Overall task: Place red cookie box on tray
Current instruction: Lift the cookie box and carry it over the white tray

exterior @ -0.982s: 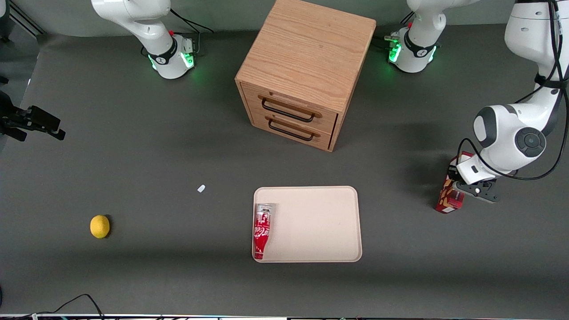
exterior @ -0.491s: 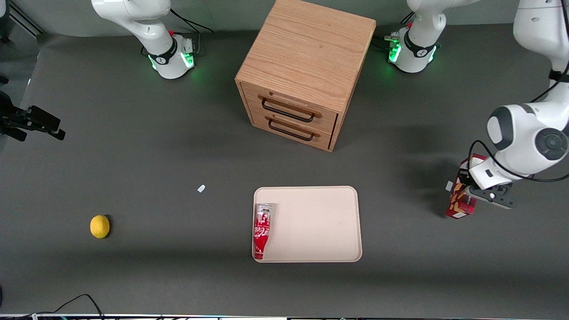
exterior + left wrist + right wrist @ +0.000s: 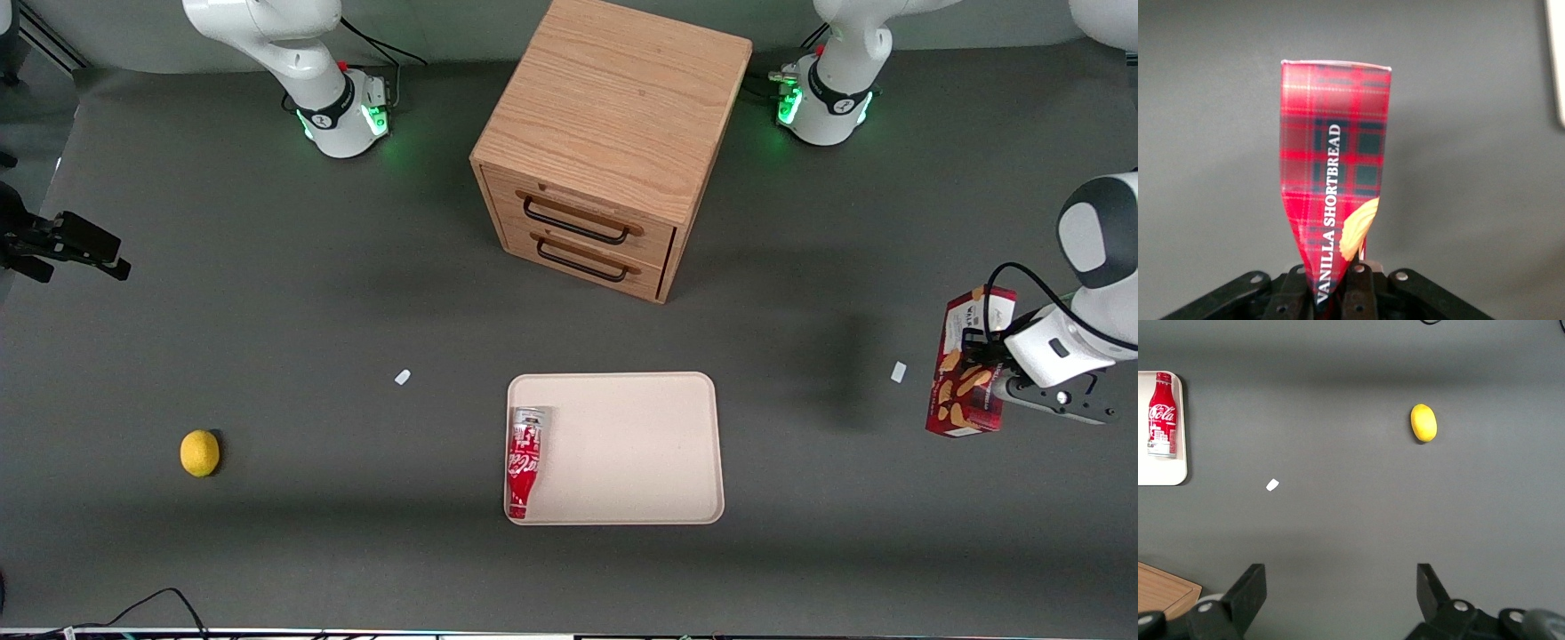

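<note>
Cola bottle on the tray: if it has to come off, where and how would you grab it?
Probably from above, fingers across the body of the cola bottle, since it lies flat along one rim of the tray. The gripper is toward the working arm's end, shut on the red cookie box.

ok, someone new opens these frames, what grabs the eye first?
The red cookie box, held in the gripper toward the working arm's end of the table, well off the tray. Next, the cola bottle lying on the tray along its edge, and the wooden cabinet farther from the camera than the tray.
</note>
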